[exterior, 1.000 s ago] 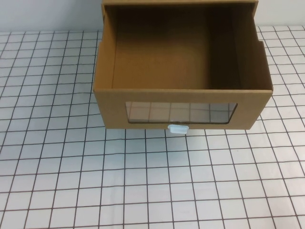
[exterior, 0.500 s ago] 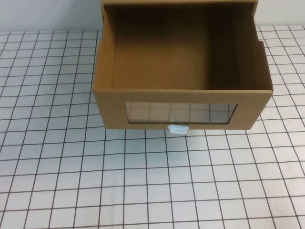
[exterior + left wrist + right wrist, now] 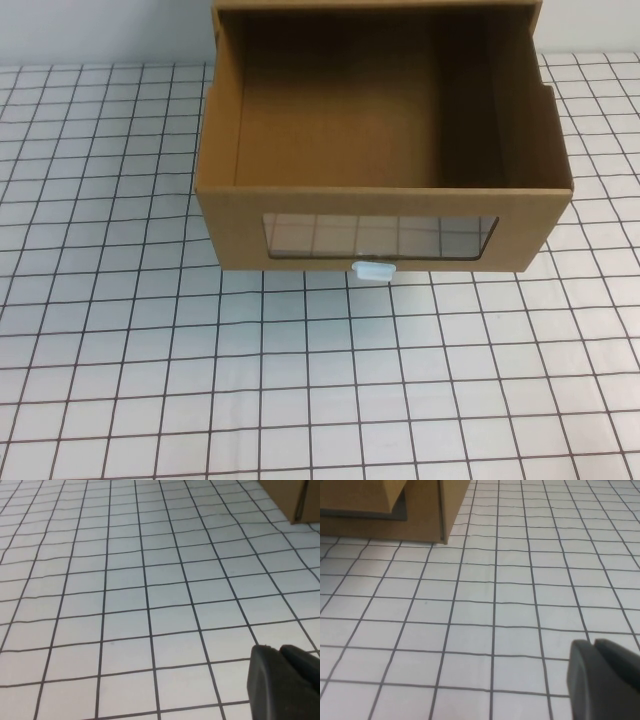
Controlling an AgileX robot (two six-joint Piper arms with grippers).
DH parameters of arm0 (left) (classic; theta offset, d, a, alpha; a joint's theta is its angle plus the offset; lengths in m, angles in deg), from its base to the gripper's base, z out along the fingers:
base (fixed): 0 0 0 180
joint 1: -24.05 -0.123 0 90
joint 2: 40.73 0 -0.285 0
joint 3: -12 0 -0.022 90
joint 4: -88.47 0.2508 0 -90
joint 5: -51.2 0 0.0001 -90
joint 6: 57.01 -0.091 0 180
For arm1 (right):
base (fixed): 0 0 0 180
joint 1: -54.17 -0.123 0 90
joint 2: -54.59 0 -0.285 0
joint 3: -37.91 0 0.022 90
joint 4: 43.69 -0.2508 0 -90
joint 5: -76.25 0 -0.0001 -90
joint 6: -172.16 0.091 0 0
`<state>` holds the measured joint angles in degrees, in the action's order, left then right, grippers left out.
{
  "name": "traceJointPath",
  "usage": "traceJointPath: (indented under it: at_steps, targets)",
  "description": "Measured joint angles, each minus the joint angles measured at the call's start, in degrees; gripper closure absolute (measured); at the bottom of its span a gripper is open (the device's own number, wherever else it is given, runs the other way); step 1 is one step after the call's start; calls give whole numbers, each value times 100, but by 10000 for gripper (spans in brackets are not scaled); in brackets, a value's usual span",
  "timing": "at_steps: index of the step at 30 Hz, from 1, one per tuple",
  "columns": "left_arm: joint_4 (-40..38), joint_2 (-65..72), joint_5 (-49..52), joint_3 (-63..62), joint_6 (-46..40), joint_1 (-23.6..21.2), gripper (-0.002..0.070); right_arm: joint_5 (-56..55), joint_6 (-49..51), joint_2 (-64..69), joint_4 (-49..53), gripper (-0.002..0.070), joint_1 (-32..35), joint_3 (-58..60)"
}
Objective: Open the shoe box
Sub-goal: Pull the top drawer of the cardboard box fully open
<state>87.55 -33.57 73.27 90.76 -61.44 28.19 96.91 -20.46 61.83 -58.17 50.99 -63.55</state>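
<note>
Brown cardboard shoe box (image 3: 380, 215) stands open, so I judge nothing is left to do. My left gripper (image 3: 277, 652) and right gripper (image 3: 594, 645) hover closed and empty over the white gridded table (image 3: 300, 400).

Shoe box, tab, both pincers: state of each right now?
shoe box: open, slid out, empty inside.
pull tab: on the box front, untouched.
left pincer: shut, empty, above the grid table, clear of the box.
right pincer: shut, empty, above the table, clear of the box.

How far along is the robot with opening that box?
Looks done: the brown cardboard shoe box sits open at the top, inside bare. In hand: nothing; left tool and right tool hang shut over the gridded white table, clear of the box. Left: nothing visible.
</note>
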Motion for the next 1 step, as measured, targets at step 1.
traceJointPath:
  at_steps: [1]
  targets:
    - [0, 0, 0, 0, 0, 0, 678, 0, 0, 0, 0, 689, 0, 0]
